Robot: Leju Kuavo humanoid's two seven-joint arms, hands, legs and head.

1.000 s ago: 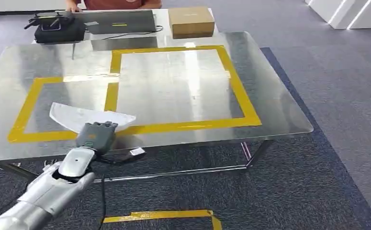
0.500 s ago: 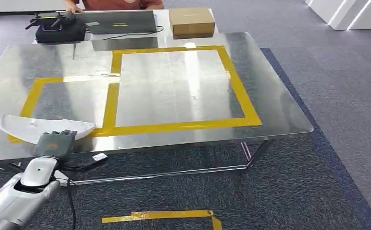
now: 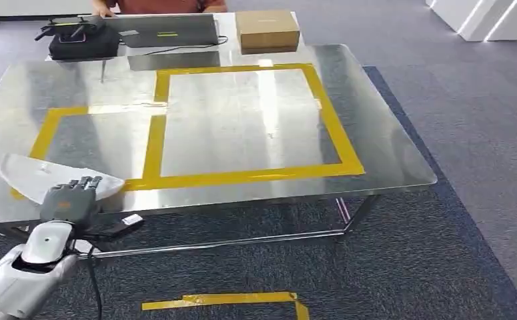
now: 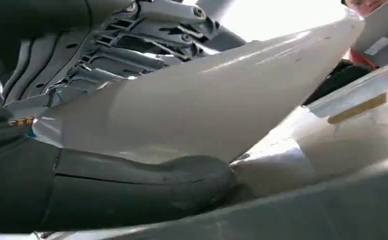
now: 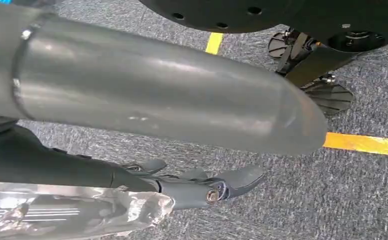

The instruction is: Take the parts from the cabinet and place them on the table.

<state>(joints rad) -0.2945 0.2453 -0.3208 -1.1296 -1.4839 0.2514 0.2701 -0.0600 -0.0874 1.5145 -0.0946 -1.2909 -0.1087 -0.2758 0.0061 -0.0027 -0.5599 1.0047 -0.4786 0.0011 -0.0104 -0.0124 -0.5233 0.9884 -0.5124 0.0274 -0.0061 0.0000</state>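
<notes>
So the steel bench point(image 3: 242, 120) is marked out with yellow tape point(image 3: 155, 133), probably so parts get dropped in set zones. The white wing-shaped part point(image 3: 35, 177) is laid flat at the near left corner, half over the tape, likely mid-placement. The left hand point(image 3: 69, 200) is seen at its near edge; in the wrist view the thumb and fingers point(image 4: 171, 30) are opening to release it.

An office-like test space: grey carpet point(image 3: 442, 220) (yellow-taped), steel table point(image 3: 389, 153), laptop point(image 3: 169, 30).

Table point(image 3: 389, 153) centre bare inside yellow tape. Obstacles at 12 o'clock edge: box point(image 3: 267, 30), laptop point(image 3: 169, 30), black bag point(image 3: 82, 41).
</notes>
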